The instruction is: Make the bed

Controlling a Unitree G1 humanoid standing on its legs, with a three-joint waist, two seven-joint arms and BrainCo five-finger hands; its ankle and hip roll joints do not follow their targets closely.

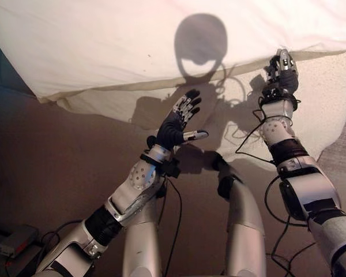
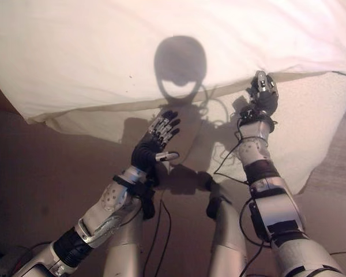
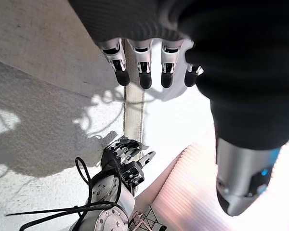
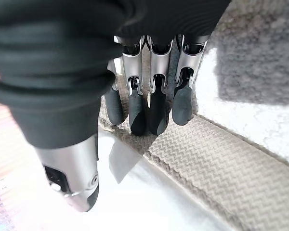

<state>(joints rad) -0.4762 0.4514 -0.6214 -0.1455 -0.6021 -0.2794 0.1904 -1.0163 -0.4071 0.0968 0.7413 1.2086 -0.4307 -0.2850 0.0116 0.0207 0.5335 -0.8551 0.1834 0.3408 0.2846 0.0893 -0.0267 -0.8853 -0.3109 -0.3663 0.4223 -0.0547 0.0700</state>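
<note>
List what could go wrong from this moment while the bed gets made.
1. The right hand is open at the woven border of the white cover, so a pull may slip off.
2. The left hand hangs open, off the cloth; a one-sided pull could drag the cover askew.

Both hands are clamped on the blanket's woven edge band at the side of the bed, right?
No, neither. The right hand is open at the blanket's woven edge band, as the right wrist view shows. The left hand is open in the air, fingers spread, holding nothing, in the left eye view.
</note>
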